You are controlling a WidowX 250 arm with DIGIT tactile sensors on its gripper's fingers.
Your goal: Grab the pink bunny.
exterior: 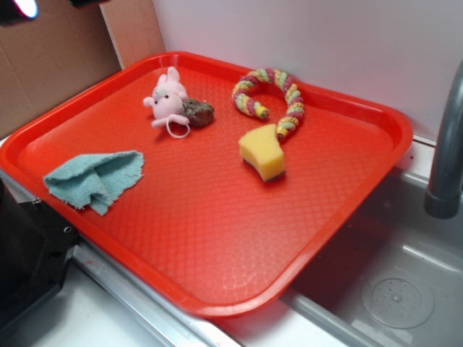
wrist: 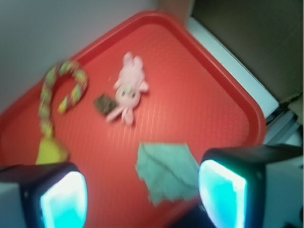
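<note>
Wrist view shows us the claw, wide open, empty, above the pink bunny.

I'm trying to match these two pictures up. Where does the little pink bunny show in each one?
Exterior view: the pink bunny lies near the far left part of the red tray, touching a brown clump on its right.
Wrist view: the pink bunny is above centre, brown clump at its left.
Shared landmark: the braided rope, curled beyond the clump.
</note>
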